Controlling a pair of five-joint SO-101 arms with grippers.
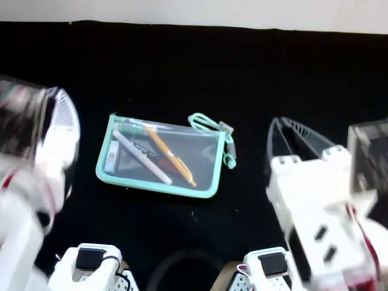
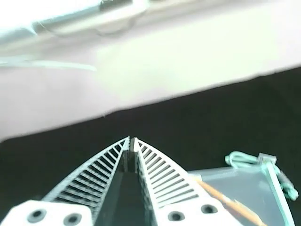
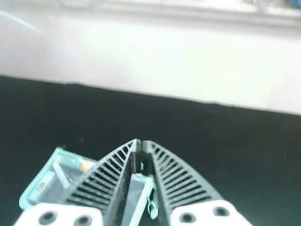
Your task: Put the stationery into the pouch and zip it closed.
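A black cloth (image 1: pixel 194 73) covers the whole tabletop. Beyond its far edge runs a pale wall (image 1: pixel 194 11), well ahead of both claws.

There are 2 claws. The left claw (image 2: pixel 131 140) has its 2 ribbed fingers pressed together at the tips, holding nothing. The right claw (image 3: pixel 140 143) is likewise pressed together and holds nothing.

The 1 pouch (image 1: pixel 160 157), clear with mint trim, lies flat between the 2 claws and apart from both. Inside it are 1 white pen (image 1: pixel 142 157) and 1 orange pen (image 1: pixel 170 154), side by side, plus darker pieces too blurred to count. 1 mint cord (image 1: pixel 209 124) loops from the pouch corner on the right claw's side. Whether the zip is drawn, I cannot tell.
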